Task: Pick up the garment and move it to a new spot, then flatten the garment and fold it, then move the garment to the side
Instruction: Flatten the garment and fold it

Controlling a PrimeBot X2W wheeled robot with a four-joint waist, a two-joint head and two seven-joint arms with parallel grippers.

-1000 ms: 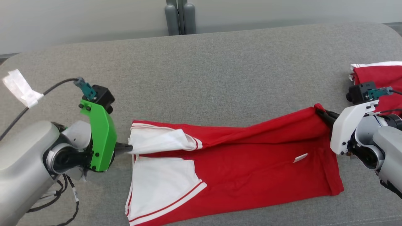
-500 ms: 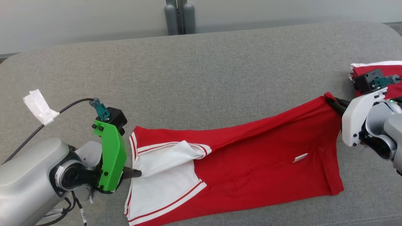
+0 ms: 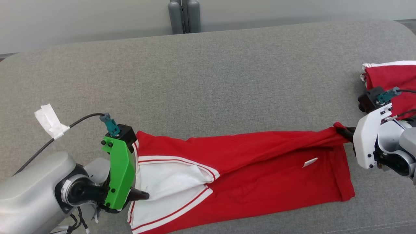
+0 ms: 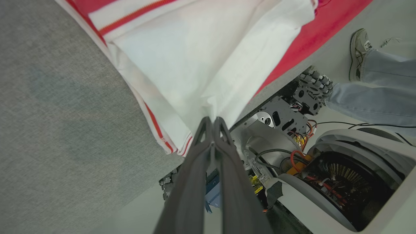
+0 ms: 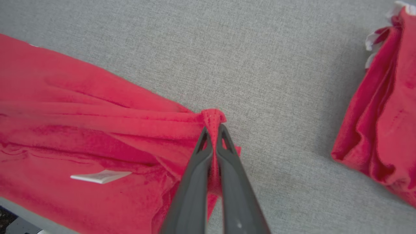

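red-and-white garment (image 3: 260,169) lies stretched along the grey counter (image 3: 208,81), with its near-left corner cut off by the bottom edge of the head view. left pincer (image 3: 145,195) is pinching white fabric and right pincer (image 3: 340,131) is pinching a red corner. another red cloth (image 3: 395,78) is cut off at the right edge.

Your two arms, both grippers pinched closed.
Your left gripper (image 3: 145,195) points inward from the lower left, fingers together on the garment (image 3: 260,175); your right gripper (image 3: 342,132) points inward from the right side, gripping its corner.
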